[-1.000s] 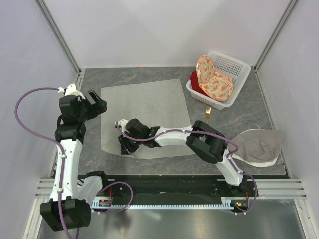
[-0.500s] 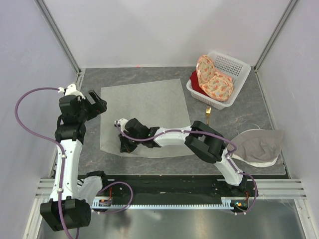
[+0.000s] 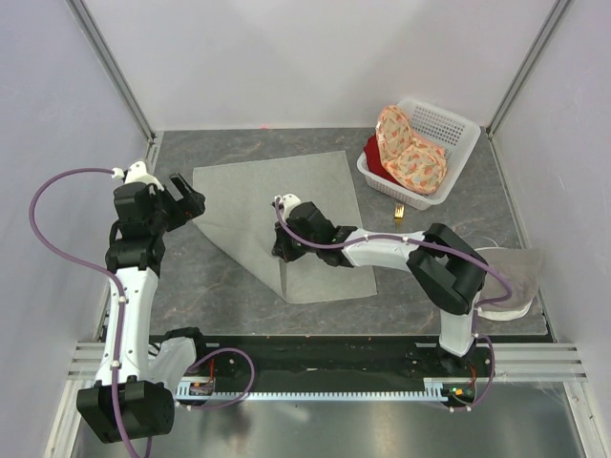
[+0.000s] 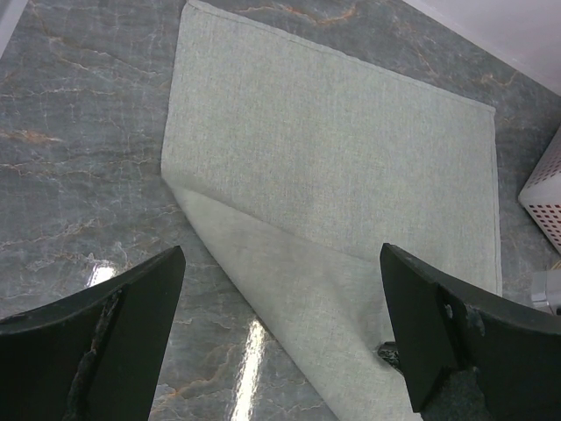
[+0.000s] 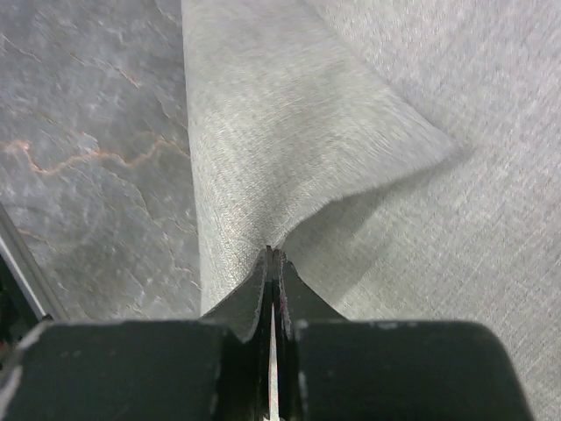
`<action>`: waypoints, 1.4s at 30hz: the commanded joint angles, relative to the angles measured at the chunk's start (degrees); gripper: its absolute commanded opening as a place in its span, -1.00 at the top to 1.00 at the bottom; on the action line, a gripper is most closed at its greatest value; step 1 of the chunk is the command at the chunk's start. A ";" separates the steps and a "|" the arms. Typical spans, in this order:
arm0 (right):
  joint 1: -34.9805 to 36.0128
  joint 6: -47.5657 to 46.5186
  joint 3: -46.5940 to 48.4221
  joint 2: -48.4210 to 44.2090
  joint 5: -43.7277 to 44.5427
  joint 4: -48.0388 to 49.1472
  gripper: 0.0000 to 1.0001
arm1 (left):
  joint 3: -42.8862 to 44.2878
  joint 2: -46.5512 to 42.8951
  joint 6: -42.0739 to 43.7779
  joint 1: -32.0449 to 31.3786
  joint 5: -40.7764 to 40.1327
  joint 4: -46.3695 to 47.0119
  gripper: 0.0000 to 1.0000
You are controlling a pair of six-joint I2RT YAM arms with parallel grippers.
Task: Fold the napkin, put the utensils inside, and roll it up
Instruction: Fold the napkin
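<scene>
**Right claw [image 3: 284, 246] pinches napkin [image 3: 305, 186] edge; fold begun**

From above, it has carried the near-left corner in from the near edge to mid-cloth, leaving a diagonal crease. Left wrist: the left claw [image 4: 280, 298] stands spread wide above the turned-up flap, holding nothing. Right wrist: cloth nipped between shut fingertips. The fork [image 3: 398, 211] lies apart, beside the basket [image 3: 451, 120].
</scene>
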 commanded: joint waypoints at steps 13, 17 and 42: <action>-4.80 3.74 3.32 -1.27 -1.58 -4.58 -0.05 | 0.09 -0.46 1.79 0.23 2.27 2.29 -1.00; -6.03 1.98 8.59 4.26 -0.88 -6.86 0.01 | -0.09 -0.37 1.70 0.23 2.97 2.38 -1.00; -7.18 -4.79 20.47 16.31 1.32 -16.10 0.18 | -0.09 -0.11 1.35 0.23 4.11 2.73 -1.00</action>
